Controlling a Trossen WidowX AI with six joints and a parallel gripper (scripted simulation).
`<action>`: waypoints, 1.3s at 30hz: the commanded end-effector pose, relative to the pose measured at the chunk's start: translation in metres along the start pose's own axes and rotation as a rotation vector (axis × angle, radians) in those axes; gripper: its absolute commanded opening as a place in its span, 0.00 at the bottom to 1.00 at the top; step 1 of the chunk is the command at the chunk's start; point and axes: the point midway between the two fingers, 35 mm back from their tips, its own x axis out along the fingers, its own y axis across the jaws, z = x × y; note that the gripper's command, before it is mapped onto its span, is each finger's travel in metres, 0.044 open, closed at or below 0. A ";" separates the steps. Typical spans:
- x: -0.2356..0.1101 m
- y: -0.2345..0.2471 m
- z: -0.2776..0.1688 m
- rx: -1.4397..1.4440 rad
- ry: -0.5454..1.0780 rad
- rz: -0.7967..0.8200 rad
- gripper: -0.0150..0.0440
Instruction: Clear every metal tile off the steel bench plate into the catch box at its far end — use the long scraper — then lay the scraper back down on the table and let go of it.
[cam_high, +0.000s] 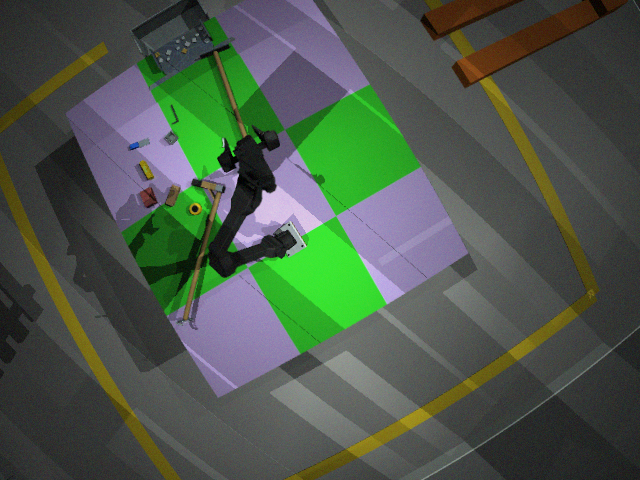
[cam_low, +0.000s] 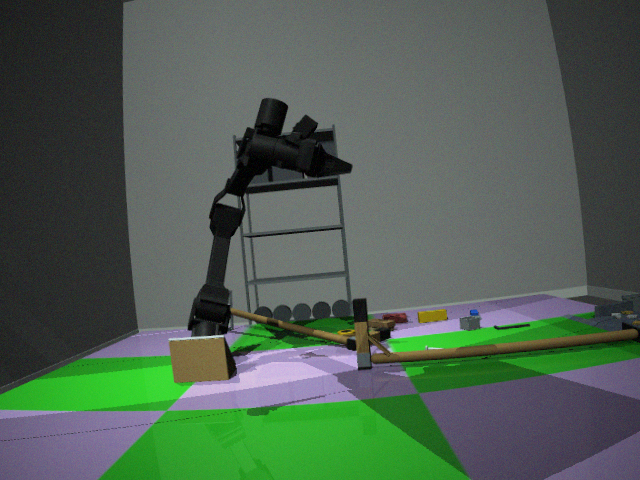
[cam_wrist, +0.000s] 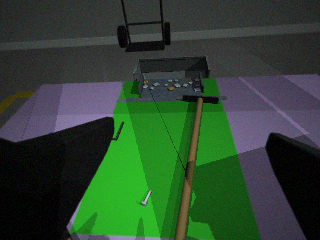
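The long scraper (cam_high: 227, 87) (cam_low: 491, 348) (cam_wrist: 192, 145) lies flat on the table, its wooden handle running up to its dark blade (cam_high: 214, 50) (cam_wrist: 200, 98) at the mouth of the grey catch box (cam_high: 155, 23) (cam_wrist: 172, 65) (cam_low: 615, 310). Several small metal tiles (cam_high: 181, 46) (cam_wrist: 170, 86) lie on the grey floor between the box's walls. I cannot make out the bench plate apart from it. My gripper (cam_high: 240, 136) (cam_low: 338, 166) (cam_wrist: 188, 132) is open and empty. It hangs high above the near end of the handle, apart from it.
A second long-handled tool (cam_high: 201, 253), a hammer (cam_high: 206, 184), a yellow ring (cam_high: 194, 208), coloured blocks (cam_high: 148, 196), an Allen key (cam_high: 174, 114) (cam_wrist: 119, 131) and a screw (cam_wrist: 145, 198) lie left of the scraper. A shelf rack (cam_low: 294, 232) stands behind the arm.
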 end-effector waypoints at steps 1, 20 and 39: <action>-0.016 0.006 -0.002 -0.029 -0.032 0.010 1.00; -0.066 0.024 -0.017 -0.116 -0.137 0.029 1.00; -0.066 0.024 -0.017 -0.116 -0.137 0.029 1.00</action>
